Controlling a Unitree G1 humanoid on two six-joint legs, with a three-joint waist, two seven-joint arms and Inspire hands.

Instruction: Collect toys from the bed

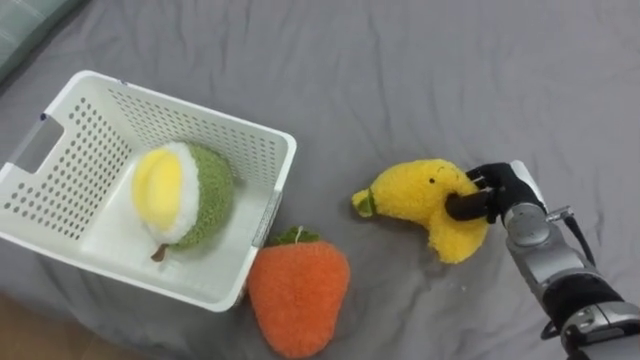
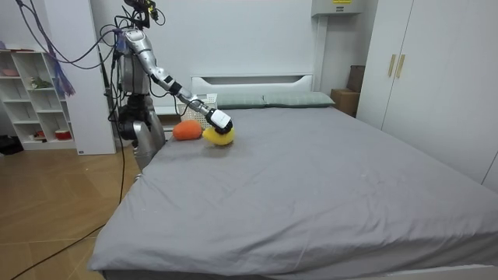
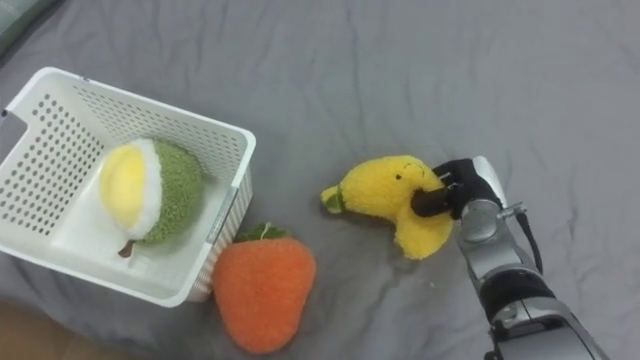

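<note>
– Three toys. Positions?
– Green toy (image 1: 190, 195): inside the basket (image 1: 200, 110). Orange toy (image 1: 298, 295): on the bed (image 1: 400, 80), touching the basket's near corner. Yellow toy (image 1: 425, 200): on the bed, to the right, apart from the orange toy.
– Right hand (image 1: 500, 192) status?
– At the yellow toy's right end, fingers curled round it, thumb across its front.
– Robot position?
– Standing at the bed's side, right arm extended over it.

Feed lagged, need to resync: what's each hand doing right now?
Right hand: fingers closed on the yellow plush banana.
Left hand: cannot be told.
</note>
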